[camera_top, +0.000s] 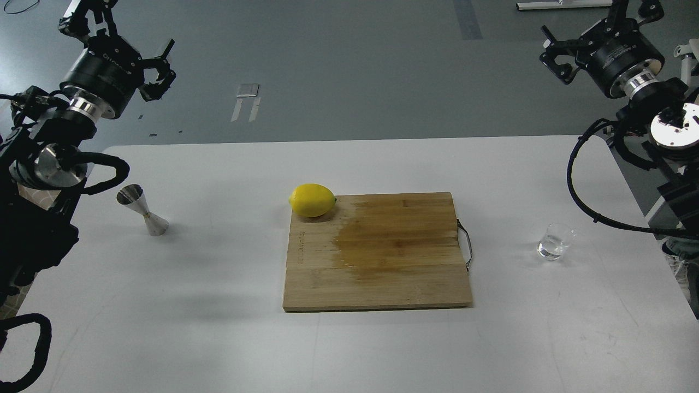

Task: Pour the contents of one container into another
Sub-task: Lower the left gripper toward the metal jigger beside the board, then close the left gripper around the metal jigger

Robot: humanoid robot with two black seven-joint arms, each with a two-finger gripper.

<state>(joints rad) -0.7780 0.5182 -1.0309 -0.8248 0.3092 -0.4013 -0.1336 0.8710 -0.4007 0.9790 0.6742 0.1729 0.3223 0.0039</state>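
The clear glass cup [555, 241] stands on the white table [218, 338] at the right, a little clear liquid in its bottom. Far across at the left, the steel hourglass jigger [143, 210] stands upright. My left gripper [123, 42] is raised over the table's back left corner, well above and behind the jigger, its fingers spread wide and empty. Past the back right corner, my right gripper [595, 30] is held high, far behind the cup, also open and empty.
A wooden cutting board [377, 256] with a wet patch and a metal handle lies in the middle between the two vessels. A yellow lemon [312, 200] rests on its back left corner. Black cables loop beside each arm.
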